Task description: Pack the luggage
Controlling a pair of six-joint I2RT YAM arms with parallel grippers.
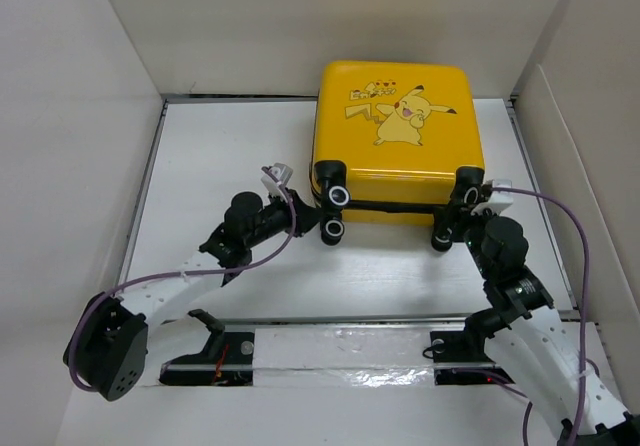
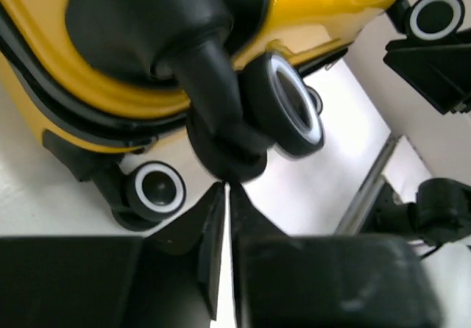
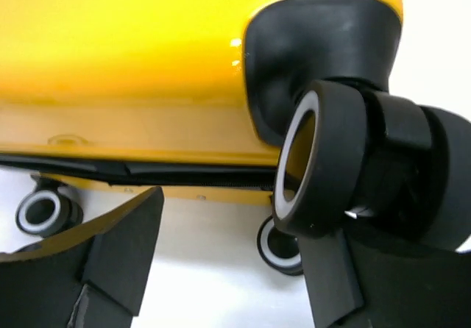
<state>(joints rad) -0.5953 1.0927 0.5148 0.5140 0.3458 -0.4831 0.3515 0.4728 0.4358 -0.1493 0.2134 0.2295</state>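
White tabletop (image 1: 225, 146) under soft, even light, plain white left wall (image 1: 70, 116), plain white far wall (image 1: 330, 16), plain white right wall (image 1: 595, 116), thin dark seam where far wall meets tabletop, glossy taped strip (image 1: 340, 356) along near edge

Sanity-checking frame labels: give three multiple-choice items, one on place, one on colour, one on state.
1. The wheels of the luggage face which edge of the table? A far; B near; C left.
2. Luggage colour? A red; B blue; C yellow.
3. The luggage is: A closed; B wide open; C half open.
1 B: wheels line its near side in the top view. 2 C: yellow in all views. 3 A: both halves meet along the dark seam.
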